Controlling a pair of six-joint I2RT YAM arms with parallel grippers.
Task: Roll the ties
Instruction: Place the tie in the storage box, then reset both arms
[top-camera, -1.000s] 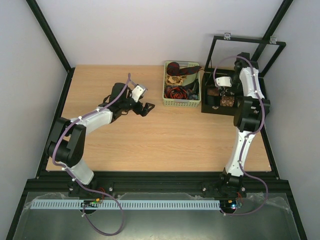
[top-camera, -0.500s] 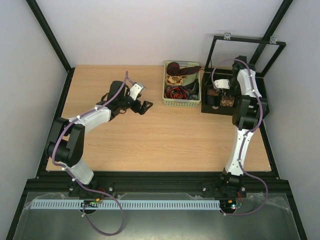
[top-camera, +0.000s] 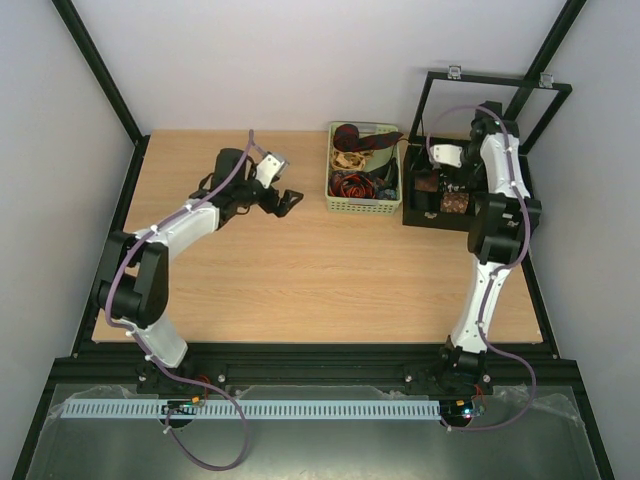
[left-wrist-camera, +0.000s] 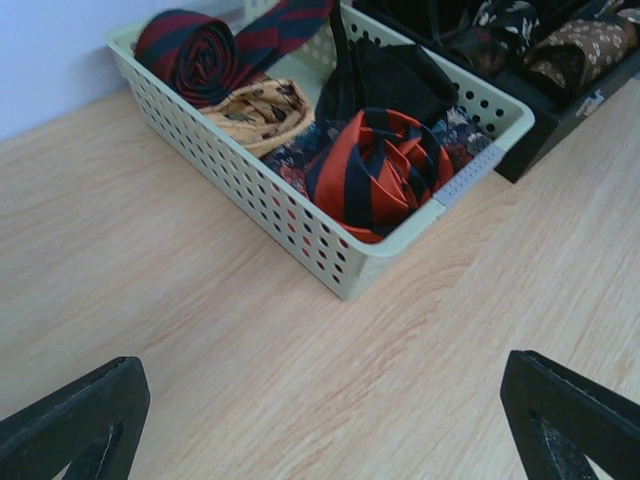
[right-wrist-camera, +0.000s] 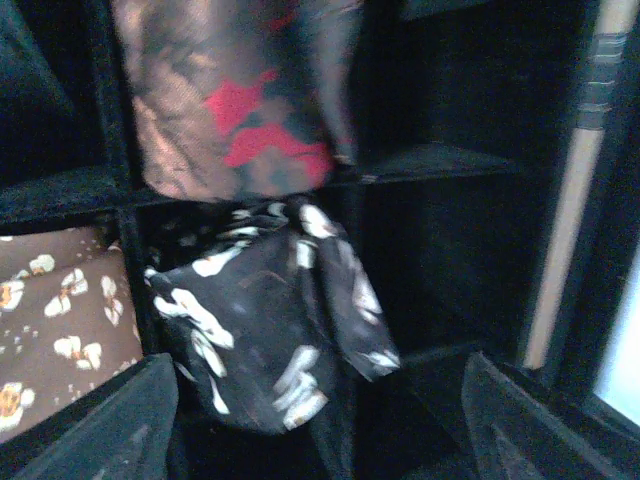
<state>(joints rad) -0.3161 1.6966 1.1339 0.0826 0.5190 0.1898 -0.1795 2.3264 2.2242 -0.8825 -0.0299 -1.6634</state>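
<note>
Over the wooden table (top-camera: 300, 280), near the left side of a pale green basket (top-camera: 360, 206), the left gripper (top-camera: 285, 203): spread fully wide, pinching nothing, only bare wood between the fingers (left-wrist-camera: 75, 425). Aimed at the basket from the left side. Inside the basket, loose ties: a dark red striped tie (left-wrist-camera: 195, 50) coiled in the far corner with its tail over the rim, a beige patterned tie (left-wrist-camera: 262, 110) just beside it, a red and navy striped tie (left-wrist-camera: 375, 170) bunched up in the near corner, black cloth (left-wrist-camera: 390, 75) behind that.

Just right of the basket, a black box (top-camera: 425, 220) split into compartments. Above it, the right gripper (top-camera: 458, 180), pointed down into the box: spread apart, gripping nothing. Between and just ahead of its fingers (right-wrist-camera: 110, 420), in the middle compartment, a black tie with white speckles (right-wrist-camera: 265, 330), crumpled in a loose lump rather than a neat coil, one flap spilling toward the dark compartment on the right of the wrist view. Very close to one finger; cannot tell whether touching. In the compartment to the left of it, a brown tie with white flowers (right-wrist-camera: 55, 300). In the compartment beyond it, a brown tie with red patches (right-wrist-camera: 235, 100), blurred
</note>
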